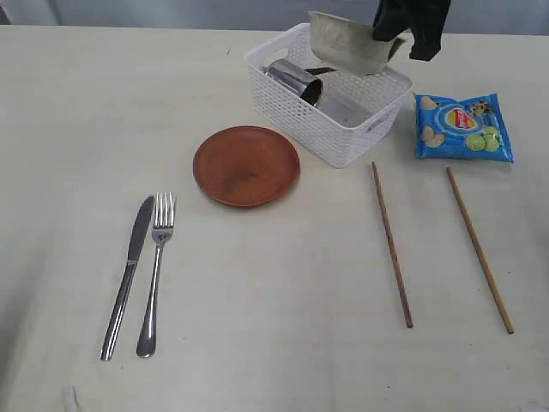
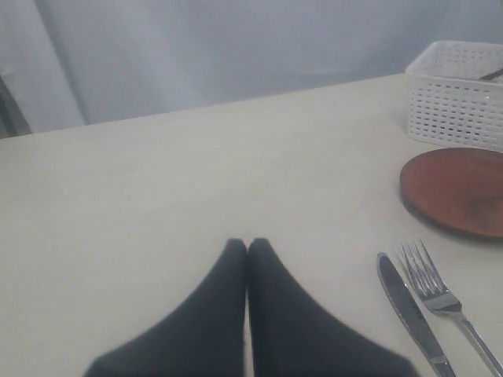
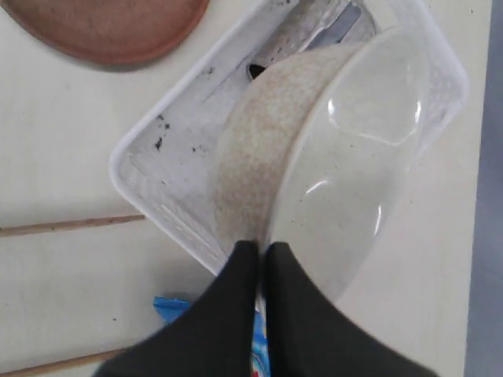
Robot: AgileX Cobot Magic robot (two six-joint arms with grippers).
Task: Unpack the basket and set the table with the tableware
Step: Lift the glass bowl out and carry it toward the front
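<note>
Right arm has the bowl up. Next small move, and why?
Probably lower the bowl into the basket: the right tool is shut on its rim and it hangs tilted above the basket.

- The right gripper (image 1: 388, 33) comes in from the far edge of the exterior view as a dark shape, angled down and toward that view's left.
- Its two black fingers (image 3: 228, 298) lie almost pressed together, with only a thin slit between them (the rim of the white bowl (image 3: 346, 157) is pinched in that slit).
- The bowl hangs tilted from this grip, up in the air, its open side turned sideways.
- The right arm above the wrist is cut off by the edge of the frame.
- The left gripper (image 2: 248, 245) has its two dark fingers (image 2: 204, 314) meeting tip to tip, holding nothing.
- The left fingers point forward, low and roughly level.
</note>
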